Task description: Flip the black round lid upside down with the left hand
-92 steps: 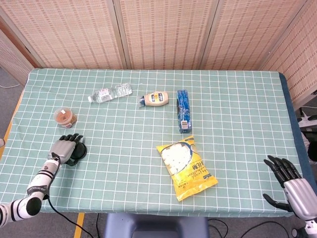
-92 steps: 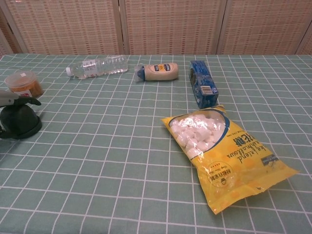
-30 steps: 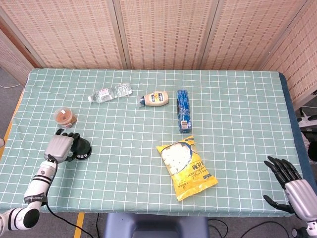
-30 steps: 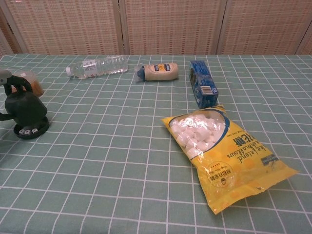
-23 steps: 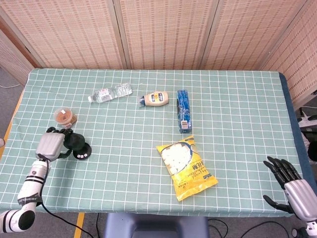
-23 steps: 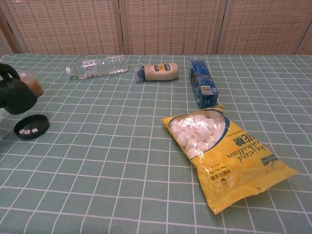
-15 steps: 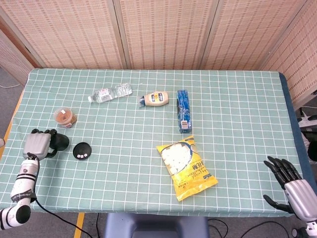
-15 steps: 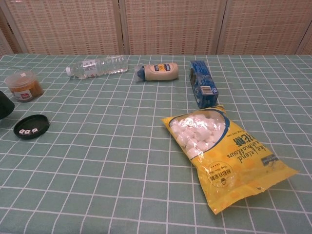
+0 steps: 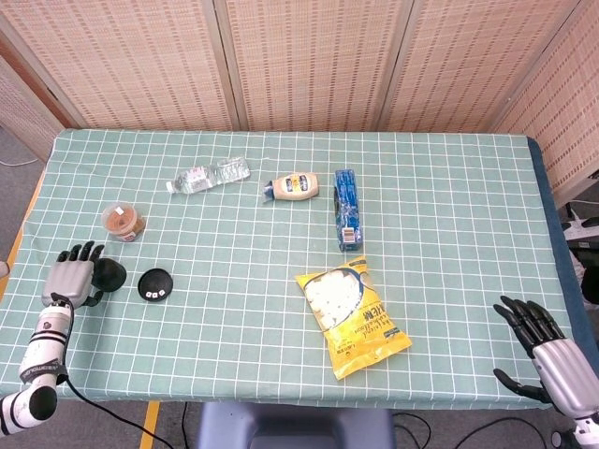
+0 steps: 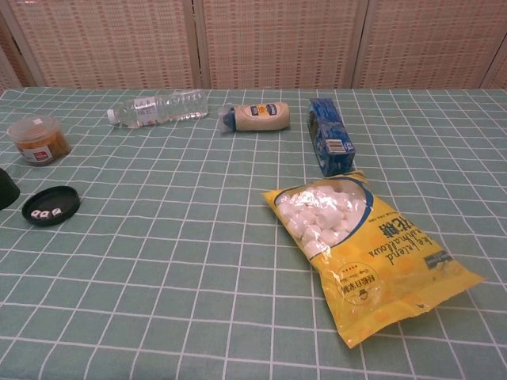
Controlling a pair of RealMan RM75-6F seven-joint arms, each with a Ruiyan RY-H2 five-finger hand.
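The black round lid [image 9: 155, 284] lies flat on the checked cloth at the left, its hollow side up with small white marks inside [image 10: 51, 206]. My left hand [image 9: 77, 277] hovers just left of it, apart from the lid, fingers spread and holding nothing; in the chest view only a dark edge of the black jar beside this hand shows at the left border. My right hand [image 9: 541, 340] rests open off the table's front right corner, fingers apart, and is out of the chest view.
A small tub of brown stuff [image 9: 123, 223] stands just behind the lid. Further back lie a water bottle [image 9: 209, 176], a sauce bottle [image 9: 295, 187] and a blue packet [image 9: 346, 210]. A yellow snack bag [image 9: 351, 317] lies mid-front.
My left hand turned the lid over, let it go hollow side up, then drew back to the left and opened its fingers. The right hand barely moved.
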